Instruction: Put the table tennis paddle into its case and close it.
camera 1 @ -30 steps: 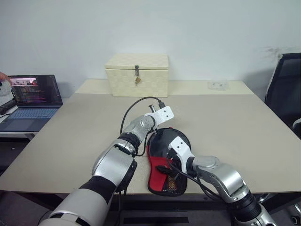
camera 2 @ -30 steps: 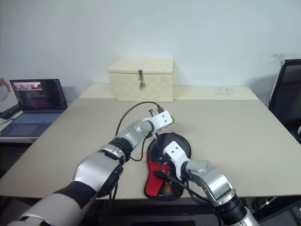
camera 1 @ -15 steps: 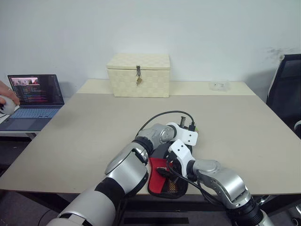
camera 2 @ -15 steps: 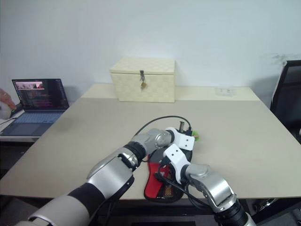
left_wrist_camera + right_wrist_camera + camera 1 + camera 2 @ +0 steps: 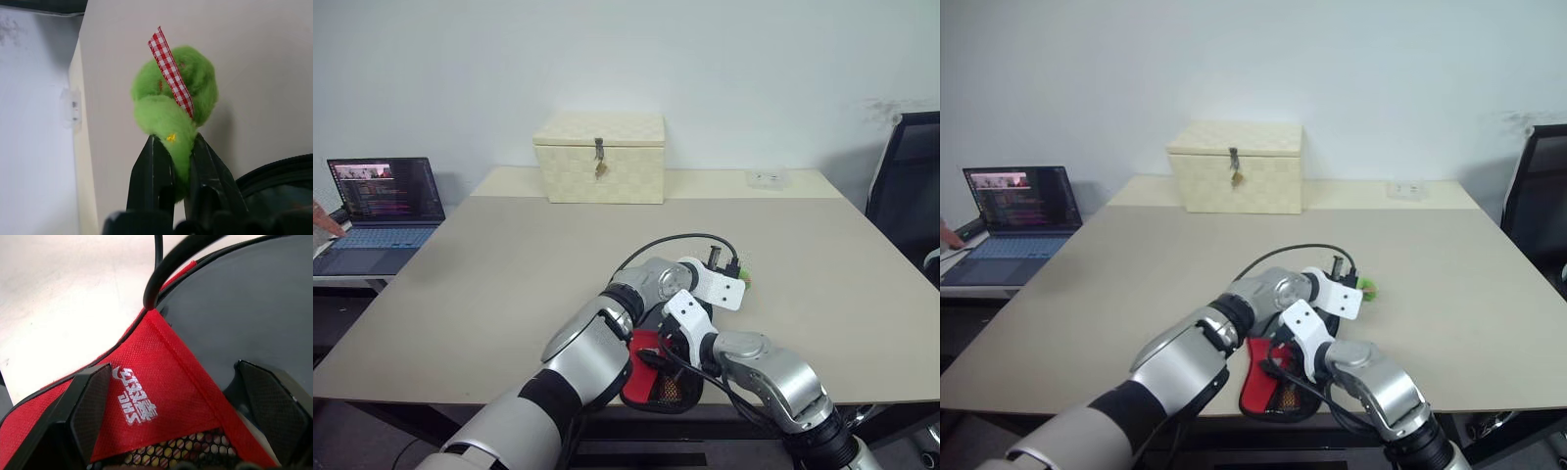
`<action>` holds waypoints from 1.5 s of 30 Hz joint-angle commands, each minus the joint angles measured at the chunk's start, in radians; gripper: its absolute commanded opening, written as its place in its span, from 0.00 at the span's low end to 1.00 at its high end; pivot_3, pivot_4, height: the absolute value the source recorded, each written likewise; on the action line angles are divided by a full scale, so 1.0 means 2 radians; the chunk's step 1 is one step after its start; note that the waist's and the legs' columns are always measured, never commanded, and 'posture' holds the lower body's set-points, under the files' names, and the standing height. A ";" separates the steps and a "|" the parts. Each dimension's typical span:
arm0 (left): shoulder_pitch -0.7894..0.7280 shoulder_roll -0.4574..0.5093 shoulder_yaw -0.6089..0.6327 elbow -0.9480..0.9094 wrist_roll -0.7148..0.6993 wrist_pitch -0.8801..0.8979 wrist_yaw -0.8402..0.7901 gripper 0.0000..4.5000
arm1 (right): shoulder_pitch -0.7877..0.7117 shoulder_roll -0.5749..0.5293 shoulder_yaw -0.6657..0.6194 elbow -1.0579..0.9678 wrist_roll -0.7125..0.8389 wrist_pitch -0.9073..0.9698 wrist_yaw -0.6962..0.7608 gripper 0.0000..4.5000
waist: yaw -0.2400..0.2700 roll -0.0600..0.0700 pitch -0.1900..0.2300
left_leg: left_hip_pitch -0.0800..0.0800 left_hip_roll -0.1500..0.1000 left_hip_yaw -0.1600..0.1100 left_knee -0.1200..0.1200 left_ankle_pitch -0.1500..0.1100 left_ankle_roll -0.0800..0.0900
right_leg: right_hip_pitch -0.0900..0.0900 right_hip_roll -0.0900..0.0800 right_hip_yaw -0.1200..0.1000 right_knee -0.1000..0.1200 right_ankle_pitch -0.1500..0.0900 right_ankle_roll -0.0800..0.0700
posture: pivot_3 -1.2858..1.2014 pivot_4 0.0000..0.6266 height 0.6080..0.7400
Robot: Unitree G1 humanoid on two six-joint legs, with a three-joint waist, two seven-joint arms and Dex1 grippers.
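Case [image 5: 651, 377], its red logo panel and mesh up, lies at the table's [image 5: 489, 284] near edge at about 6 o'clock, partly under both forearms; the dark round face is its own upper cover, with the table tennis paddle [image 5: 254, 308] not visible. Right gripper [image 5: 181, 406] straddles the red panel with fingers wide apart and could drag the pouch off the edge. Left gripper [image 5: 173, 183], at 3 o'clock of the case, is clamped on a green plush toy [image 5: 173, 98] with a checked ribbon; its cable [image 5: 168, 269] crosses the opening and could snag zipping. Woven latched box [image 5: 599, 157] sits at 12 o'clock, laptop [image 5: 374, 215] at 9
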 commanded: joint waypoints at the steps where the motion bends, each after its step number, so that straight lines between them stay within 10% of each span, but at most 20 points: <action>1: -0.005 -0.005 0.018 -0.020 -0.027 -0.024 -0.028 0.29 | 0.013 0.007 0.025 0.061 0.004 0.028 0.009 1.00 | -0.001 0.000 0.000 | 0.000 0.000 0.000 0.000 0.000 0.000 | 0.000 0.000 0.000 0.000 0.000 0.000 | 0.52 0.24 1.00; 6: 0.002 0.005 0.033 -0.022 -0.045 -0.030 -0.077 0.68 | -0.004 0.012 0.018 0.081 0.003 0.016 0.014 1.00 | -0.006 0.000 0.000 | 0.002 0.000 0.000 0.000 0.000 0.000 | 0.001 0.001 0.001 0.000 0.000 0.000 | 0.52 0.24 1.00; 17: 0.019 0.043 0.110 -0.039 -0.139 -0.034 -0.178 0.68 | -0.028 0.001 -0.004 0.096 0.002 -0.011 0.035 1.00 | -0.012 0.000 -0.001 | 0.006 0.001 0.001 0.000 0.000 0.000 | 0.004 0.002 0.003 0.001 0.000 0.000 | 0.52 0.24 1.00; 31: 0.081 0.143 0.258 -0.091 -0.309 0.094 -0.303 0.68 | -0.031 -0.109 -0.171 -0.149 0.142 0.101 0.094 1.00 | -0.007 0.000 0.000 | -0.002 0.000 -0.002 -0.003 0.000 0.000 | -0.003 0.000 0.001 -0.002 0.002 -0.002 | 0.52 0.24 1.00; 38: 0.146 0.155 0.253 -0.143 -0.339 0.151 -0.414 0.68 | -0.030 -0.247 -0.151 -0.074 0.054 -0.052 0.114 1.00 | -0.004 0.000 0.000 | -0.006 0.000 -0.001 -0.002 0.000 0.000 | -0.007 0.000 0.001 -0.001 0.002 -0.002 | 0.52 0.24 1.00; 45: 0.154 0.140 0.248 -0.147 -0.339 0.172 -0.412 0.68 | -0.072 -0.265 -0.062 0.109 -0.080 -0.268 0.126 1.00 | -0.004 0.000 0.000 | -0.006 0.000 0.001 0.000 0.000 0.000 | -0.007 0.000 0.002 0.000 0.002 -0.002 | 0.52 0.24 1.00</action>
